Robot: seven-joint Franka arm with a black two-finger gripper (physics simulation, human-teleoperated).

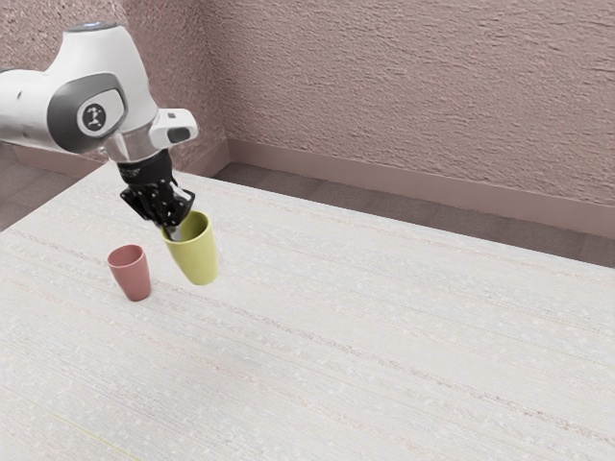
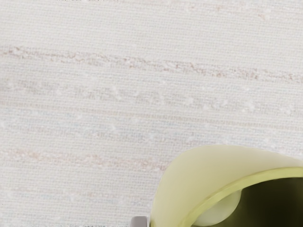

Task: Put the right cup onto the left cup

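My gripper (image 1: pixel 173 229) is at the rim of the yellow cup (image 1: pixel 197 254), on the side facing the red cup, and shut on its wall. In the wrist view a small grey fingertip (image 2: pixel 139 221) lies against the outside of the yellow cup (image 2: pixel 173 182), and a pale rounded finger surface (image 2: pixel 220 210) shows inside it. The yellow cup's mouth faces up with a slight lean; whether its base touches the table cannot be told. The smaller red cup (image 1: pixel 133 277) stands upright, apart from it, toward the exterior view's left.
The pale streaked table (image 1: pixel 365 336) stretches toward the exterior view's right. Behind its far edge are a dark floor strip (image 1: pixel 384 208) and a rough pinkish wall (image 1: pixel 413 86).
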